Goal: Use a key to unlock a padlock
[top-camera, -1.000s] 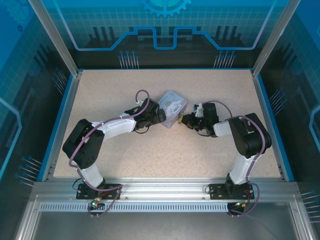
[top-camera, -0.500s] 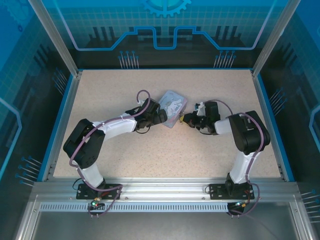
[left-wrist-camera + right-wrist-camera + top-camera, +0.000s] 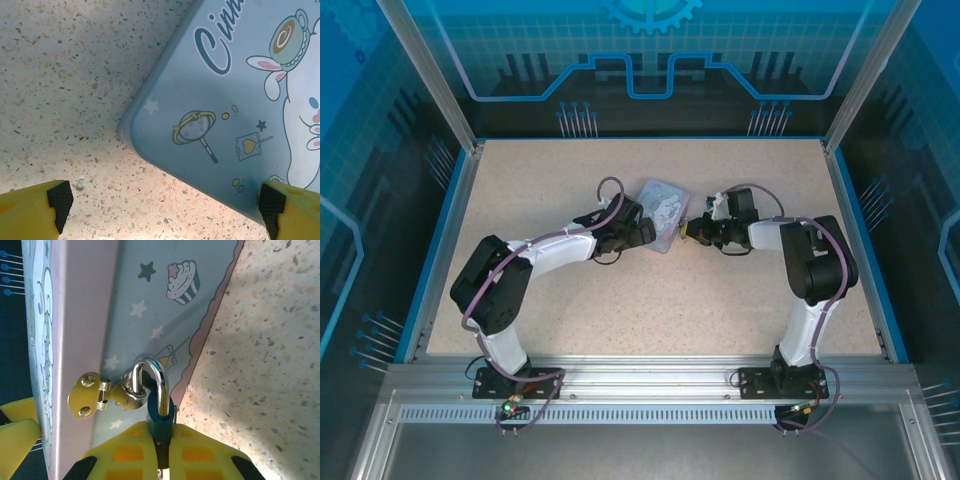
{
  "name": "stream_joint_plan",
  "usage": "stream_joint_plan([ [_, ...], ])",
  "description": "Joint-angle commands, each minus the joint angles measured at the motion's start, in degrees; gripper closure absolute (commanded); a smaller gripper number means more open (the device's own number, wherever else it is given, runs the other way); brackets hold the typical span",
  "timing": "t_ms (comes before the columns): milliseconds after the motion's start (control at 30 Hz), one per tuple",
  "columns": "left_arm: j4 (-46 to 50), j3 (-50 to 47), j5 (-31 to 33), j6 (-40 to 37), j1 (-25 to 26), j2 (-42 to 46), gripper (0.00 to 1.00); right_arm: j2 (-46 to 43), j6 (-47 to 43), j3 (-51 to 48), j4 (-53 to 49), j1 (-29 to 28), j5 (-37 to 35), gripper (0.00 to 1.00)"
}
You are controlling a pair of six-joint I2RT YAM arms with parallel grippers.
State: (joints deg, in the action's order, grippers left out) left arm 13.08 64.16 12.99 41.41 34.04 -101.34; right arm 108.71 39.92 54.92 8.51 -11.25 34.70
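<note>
Right tool is gripping the tiny blue steel-shackled padlock hasped to the pale-blue tin; left tool is gaping wide. Letting go of the padlock probably follows.

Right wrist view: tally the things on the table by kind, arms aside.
Box: 1
Hasp: 1
Padlock: 1
Total: 3
</note>
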Motion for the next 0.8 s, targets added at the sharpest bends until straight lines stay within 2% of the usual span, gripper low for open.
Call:
stream_joint_plan([
  [0,11.37,-1.63,0.94,-2.91,0.01,-3.52,0.04,-1.57,-2.7,2.15,-5.06,1.9,-4.14,1.0],
  [200,11.18,-1.76,0.45,-2.47,-0.02,-3.8,0.05,-1.23,0.13,3.01,-5.41,2.7,-7.13,1.0],
  [367,11.44,-1.78,0.5,-2.56,-0.03,-4.07,0.05,2.31,10.24,1.59,4.24,5.06,-0.16,1.0],
  [500,11.4,-2.02,0.49,-2.48,0.0,-3.95,0.05,4.88,17.2,-0.21,11.58,5.85,2.25,1.0],
  [633,11.4,-2.11,0.45,-2.4,0.03,-4.11,0.05,6.08,20.34,-1.21,15.61,5.8,2.87,1.0],
  [767,11.35,-2.02,0.45,-2.43,0.04,-4.18,0.05,5.35,19.46,-1.71,15.3,6.1,2.5,1.0],
])
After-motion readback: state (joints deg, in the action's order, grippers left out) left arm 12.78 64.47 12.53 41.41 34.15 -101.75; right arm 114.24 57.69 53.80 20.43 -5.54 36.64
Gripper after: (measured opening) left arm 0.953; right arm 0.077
